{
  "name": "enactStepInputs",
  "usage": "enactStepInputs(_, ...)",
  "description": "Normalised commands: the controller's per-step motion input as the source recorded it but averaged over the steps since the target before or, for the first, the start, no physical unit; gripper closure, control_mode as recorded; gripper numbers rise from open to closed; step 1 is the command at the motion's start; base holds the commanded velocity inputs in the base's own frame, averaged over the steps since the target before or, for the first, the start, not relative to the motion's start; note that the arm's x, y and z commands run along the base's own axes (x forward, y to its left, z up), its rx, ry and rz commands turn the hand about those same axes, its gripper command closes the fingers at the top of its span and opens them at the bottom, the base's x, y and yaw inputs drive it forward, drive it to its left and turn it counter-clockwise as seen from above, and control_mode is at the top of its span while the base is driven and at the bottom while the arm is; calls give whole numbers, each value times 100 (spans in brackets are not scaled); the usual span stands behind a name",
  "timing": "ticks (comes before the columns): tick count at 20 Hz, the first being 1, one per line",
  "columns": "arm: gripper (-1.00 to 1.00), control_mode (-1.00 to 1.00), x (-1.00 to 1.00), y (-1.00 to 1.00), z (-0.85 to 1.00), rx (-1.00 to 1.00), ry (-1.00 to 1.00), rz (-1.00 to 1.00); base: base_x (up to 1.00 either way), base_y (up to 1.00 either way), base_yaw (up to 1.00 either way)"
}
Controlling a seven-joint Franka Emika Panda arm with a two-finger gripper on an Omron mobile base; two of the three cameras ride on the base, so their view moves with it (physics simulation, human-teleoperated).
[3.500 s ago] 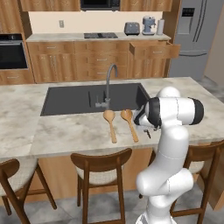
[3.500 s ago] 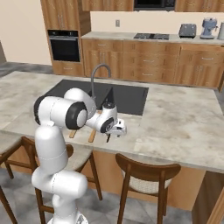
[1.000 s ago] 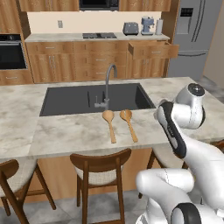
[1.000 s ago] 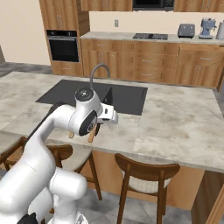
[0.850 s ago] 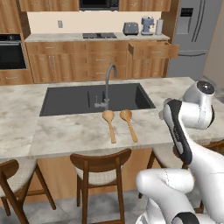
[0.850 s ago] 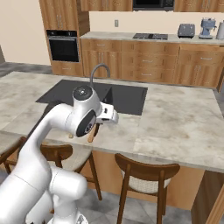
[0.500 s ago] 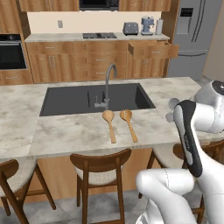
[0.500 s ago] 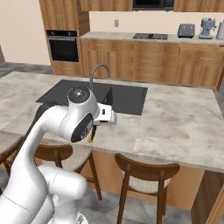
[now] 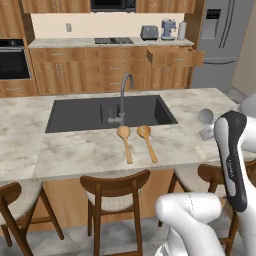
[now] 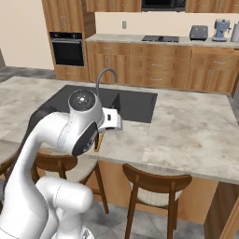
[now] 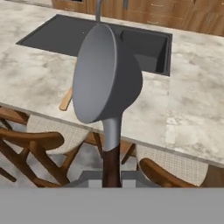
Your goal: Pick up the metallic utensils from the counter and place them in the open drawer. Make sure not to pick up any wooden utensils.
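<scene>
The gripper is closed on the dark handle of a metal spoon, holding it off the counter above its near right part; the fingertips show on either side of the handle. From the hand camera, the spoon's grey bowl stands upright. Two wooden spoons lie side by side just in front of the tap and sink. The open drawer juts from the far cabinets.

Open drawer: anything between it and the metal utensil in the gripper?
Only the island counter, beside the sink, and the aisle lie between the metal utensil and the open drawer; nothing visibly stands in that path.
</scene>
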Motion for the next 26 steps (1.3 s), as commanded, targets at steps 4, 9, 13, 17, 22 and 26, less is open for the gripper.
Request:
enactStepInputs(4,100,-100,-39,0,23,0,-8,0,0,0,0)
enactStepInputs(9,100,100,-15,0,5,0,-1,0,-59,-51,1)
enactStepInputs(13,100,100,0,0,0,0,0,0,-45,-100,4)
enactStepInputs(17,100,100,0,0,0,0,0,0,9,-100,7)
enactStepInputs(22,100,100,0,0,0,0,0,0,64,-100,17)
enactStepInputs(26,100,100,0,0,0,0,0,0,52,-100,19)
